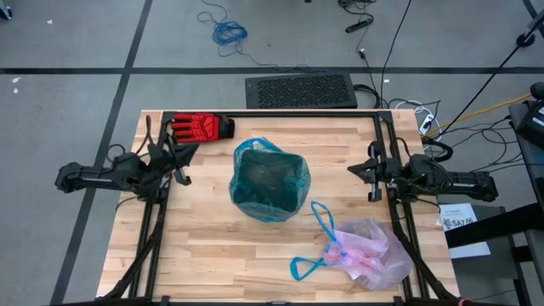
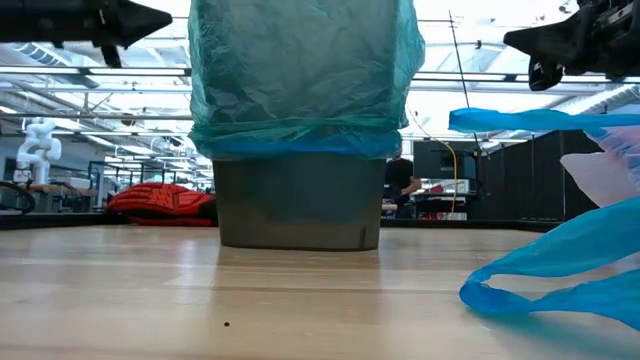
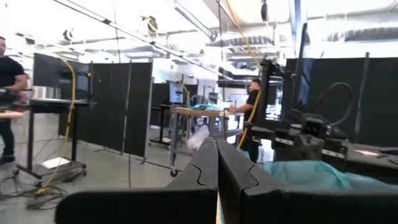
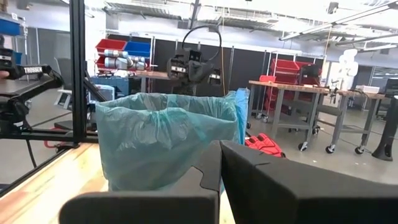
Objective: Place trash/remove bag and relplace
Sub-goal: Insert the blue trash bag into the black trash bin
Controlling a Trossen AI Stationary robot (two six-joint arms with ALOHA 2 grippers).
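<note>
1. Standing in the middle of the wooden table [image 1: 204, 246] is a grey bin [image 2: 298, 210] lined with a teal-green bag [image 1: 270, 180], whose top edge is folded out over the bin's rim
2. The pale pink-white bag [image 1: 371, 253] lies crumpled at the table's near right corner; its blue drawstring loops [image 1: 316, 246] trail out toward the table's middle, apart from the bin
3. Its contents cannot be made out, and no loose trash shows on the table
4. A red glove [image 1: 201, 127] lies at the far left, near the table's far edge
5. The left gripper [image 1: 181, 156] hangs above the table's left edge, level with the bin; its fingers [image 3: 205, 168] are pressed together on nothing
6. The right gripper [image 1: 365, 170] hangs above the right edge, facing the bin, well apart from it; its fingers [image 4: 208, 169] are likewise together and empty
7. Beyond the table a person [image 3: 254, 109] stands by a cart in the room, and another shows at the edge of the left wrist view
</note>
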